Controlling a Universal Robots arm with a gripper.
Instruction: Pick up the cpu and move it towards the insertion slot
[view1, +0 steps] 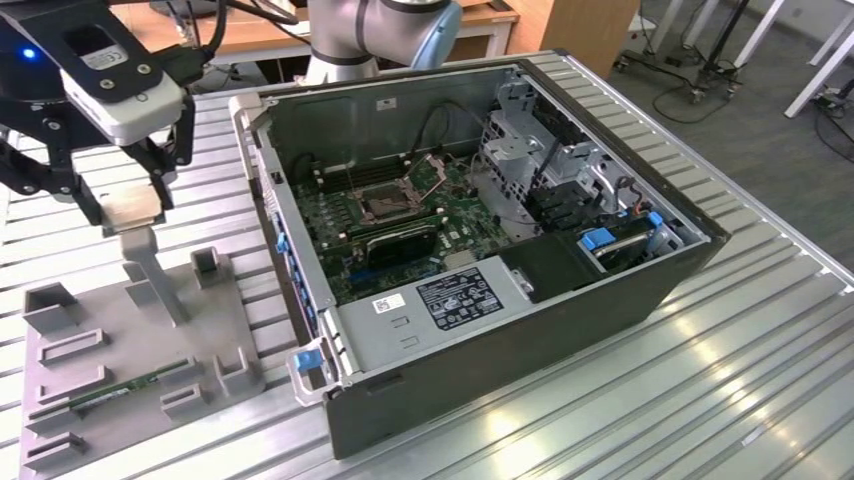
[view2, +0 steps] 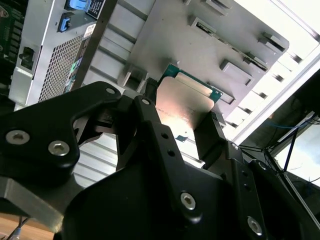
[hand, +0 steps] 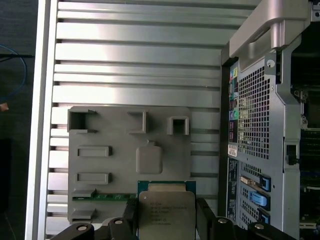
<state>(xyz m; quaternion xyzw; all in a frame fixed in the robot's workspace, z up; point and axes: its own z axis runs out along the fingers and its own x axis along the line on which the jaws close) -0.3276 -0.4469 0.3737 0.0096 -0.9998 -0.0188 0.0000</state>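
Hanging at the exterior view's left, the arm's black jaws are clamped on the cpu (view1: 132, 208), gripping it by two opposite edges. Both wrist views show the chip (view2: 185, 102) flat between them, its silvery-beige top (hand: 166, 215) edged by a green rim. It is held in the air over a grey fixture tray (view1: 134, 330) that lies on the slatted metal table (view1: 747, 400). It sits just above the tray's tall grey post (view1: 160, 280), and I cannot tell from here whether the two touch. Nearer the tray's front edge a long green memory stick (view1: 127, 388) lies in one of its holders. Just beside the tray, further right, stands an open computer case (view1: 534, 350) with its side panel off and the green board exposed. The insertion slot (view1: 378, 200), with its silver frame and dark centre, sits on that board. It is well apart from the held chip, with the case wall between them.
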